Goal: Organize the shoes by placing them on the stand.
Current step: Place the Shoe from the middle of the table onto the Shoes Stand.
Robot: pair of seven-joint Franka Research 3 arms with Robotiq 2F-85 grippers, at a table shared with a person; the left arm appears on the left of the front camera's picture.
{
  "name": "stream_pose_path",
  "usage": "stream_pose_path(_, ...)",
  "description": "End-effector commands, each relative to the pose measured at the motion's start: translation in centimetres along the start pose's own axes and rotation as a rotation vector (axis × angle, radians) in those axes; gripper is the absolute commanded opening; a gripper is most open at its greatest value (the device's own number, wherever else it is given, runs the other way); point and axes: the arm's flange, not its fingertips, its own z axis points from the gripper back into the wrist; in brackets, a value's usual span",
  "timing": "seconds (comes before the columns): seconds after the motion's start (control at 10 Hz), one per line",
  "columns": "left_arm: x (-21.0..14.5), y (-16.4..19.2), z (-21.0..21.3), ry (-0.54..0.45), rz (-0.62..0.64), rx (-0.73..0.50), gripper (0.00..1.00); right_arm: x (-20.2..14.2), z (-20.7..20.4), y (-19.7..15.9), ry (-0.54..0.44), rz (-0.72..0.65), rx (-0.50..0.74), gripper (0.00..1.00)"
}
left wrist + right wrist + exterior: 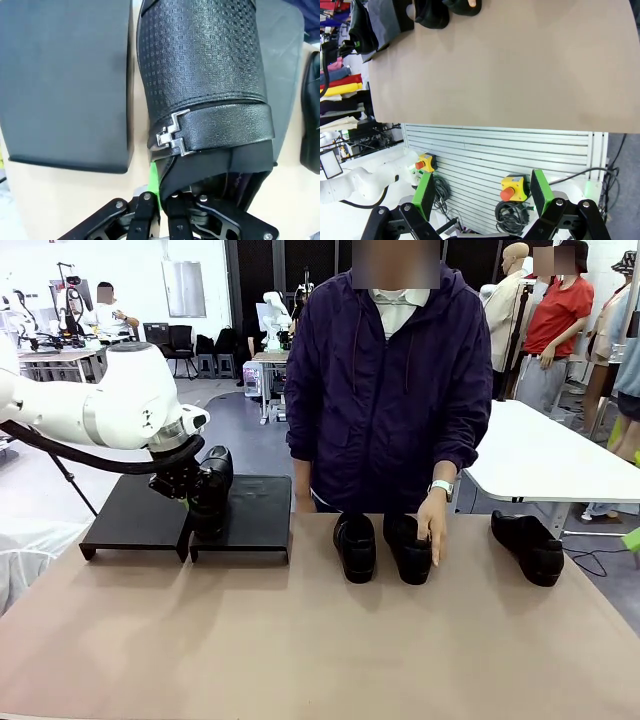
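My left gripper [190, 488] is shut on the rim of a black shoe [212, 490] and holds it over the left part of the stand's right tray [262, 518]. In the left wrist view the held shoe [200, 75] has a textured upper and a silver buckle; one green pad [154, 181] presses its opening, and the left gripper [161, 187] is shut on it. The left tray [130, 515] is bare. Two shoes [355, 545] stand side by side mid-table, and the person's hand [433, 530] rests on the right one [408, 548]. A further shoe [528, 546] lies far right. My right gripper [481, 194] is open and holds nothing.
The right wrist view looks along the table's near edge [485, 127] at a slatted panel with two yellow boxes with red buttons [512, 187]. The person in a dark jacket [390, 380] stands at the far side. A white table [540, 455] stands behind at right.
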Motion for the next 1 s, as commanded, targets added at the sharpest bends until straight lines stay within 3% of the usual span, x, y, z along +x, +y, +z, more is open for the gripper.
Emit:
stream_pose_path(0.0, 0.1, 0.4, -0.3, -0.052, -0.016, -0.044, 0.00, 0.0, 0.1, 0.0, -0.002, 0.022, 0.023, 1.00)
stream_pose_path(0.2, -0.1, 0.3, -0.6, -0.067, -0.025, -0.066, 0.00, 0.0, 0.1, 0.0, -0.002, 0.022, 0.023, 1.00)
stream_pose_path(0.3, -0.1, 0.2, -0.6, -0.072, -0.027, -0.080, 0.58, 0.0, 0.1, 0.0, -0.002, 0.022, 0.023, 1.00)
stream_pose_path(0.4, -0.2, 0.1, -0.5, -0.082, -0.034, -0.089, 1.00, 0.0, 0.1, 0.0, -0.002, 0.022, 0.023, 1.00)
stream_pose_path(0.9, -0.5, 1.7, 0.5, -0.112, -0.010, -0.135, 1.00, 0.0, 0.1, 0.0, -0.002, 0.022, 0.023, 1.00)
